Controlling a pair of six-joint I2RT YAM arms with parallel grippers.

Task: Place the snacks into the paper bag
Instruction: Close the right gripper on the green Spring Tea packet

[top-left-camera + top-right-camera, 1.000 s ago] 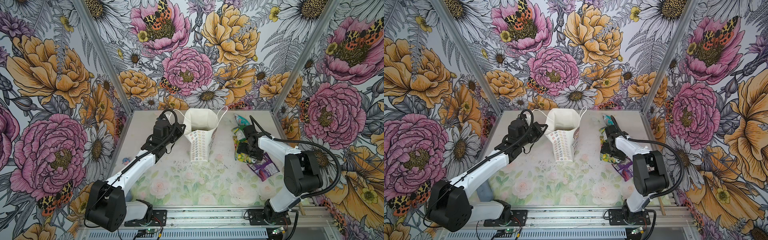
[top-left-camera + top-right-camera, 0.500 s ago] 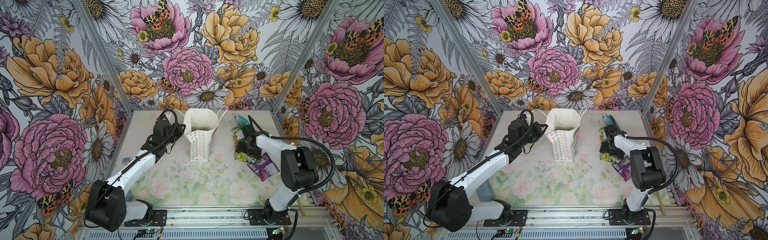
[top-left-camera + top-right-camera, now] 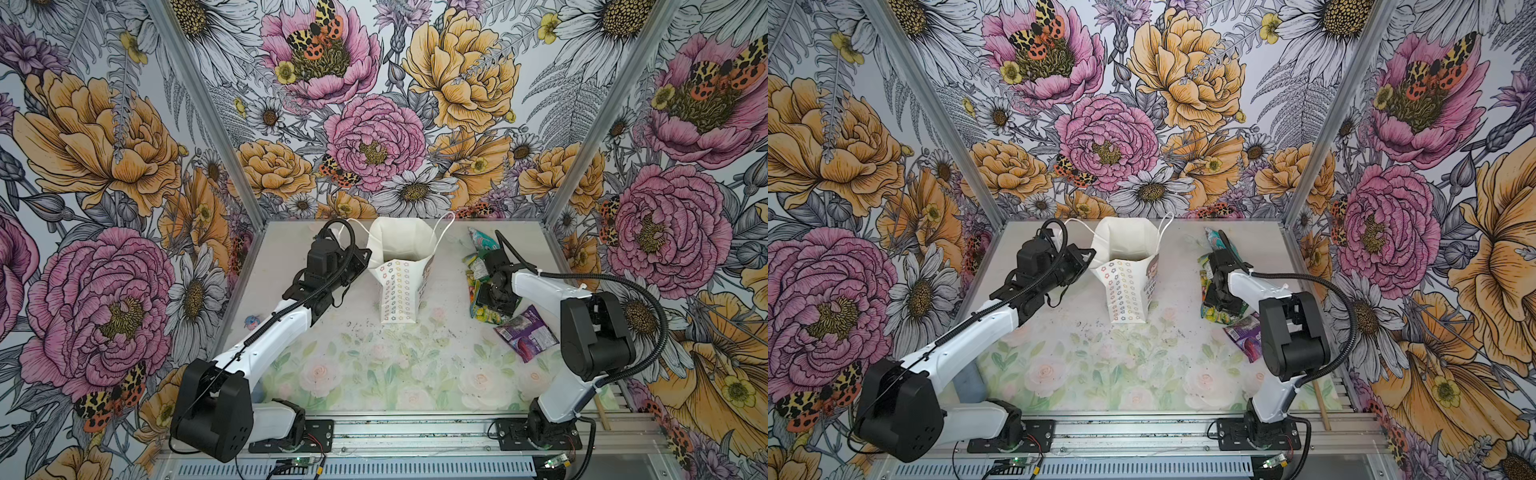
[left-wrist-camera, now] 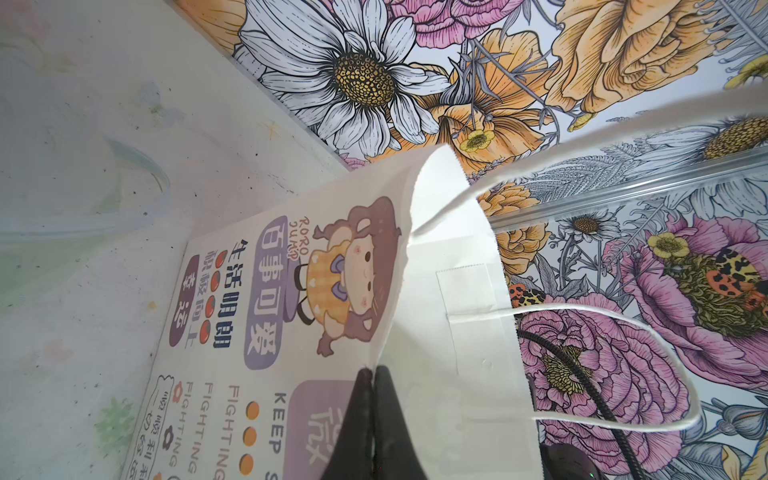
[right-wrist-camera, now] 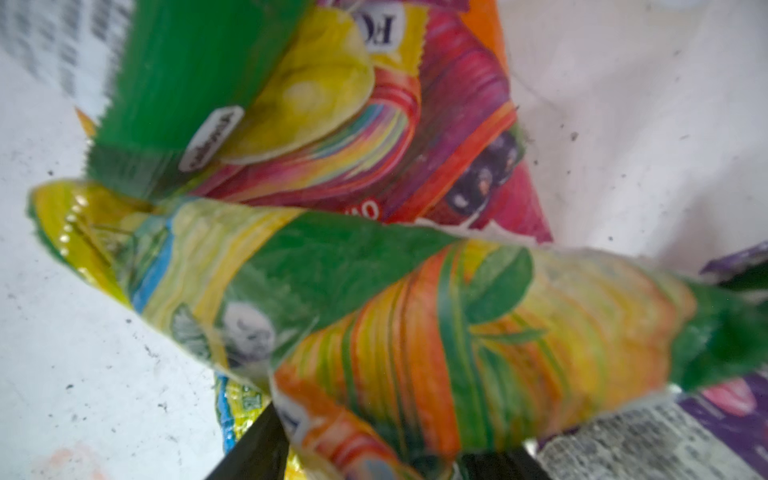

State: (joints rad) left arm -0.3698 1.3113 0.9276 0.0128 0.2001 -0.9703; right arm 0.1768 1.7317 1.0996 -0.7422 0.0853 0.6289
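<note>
The white paper bag (image 3: 399,291) (image 3: 1125,291) stands open at the table's middle back. My left gripper (image 3: 365,257) (image 4: 372,374) is shut on its rim, on the side with the cartoon girl print (image 4: 353,270). The snacks lie in a pile to the bag's right: a teal packet (image 3: 478,241), green-yellow ones (image 3: 476,270) and a purple packet (image 3: 525,336) (image 3: 1244,336). My right gripper (image 3: 486,309) (image 5: 374,457) is down on the pile. Its jaws press a crumpled green-orange packet (image 5: 457,324) from both sides. A red-orange packet (image 5: 436,124) lies beyond it.
Flowered walls close in the table on three sides. A small blue thing (image 3: 251,321) lies at the left edge and a wooden stick (image 3: 600,411) at the front right. A clear plastic rim (image 4: 137,166) shows beside the bag.
The right gripper's jaws have closed in from wide open onto the green-orange packet, with the arm shifting slightly over the pile. The left arm and the bag have not moved.
</note>
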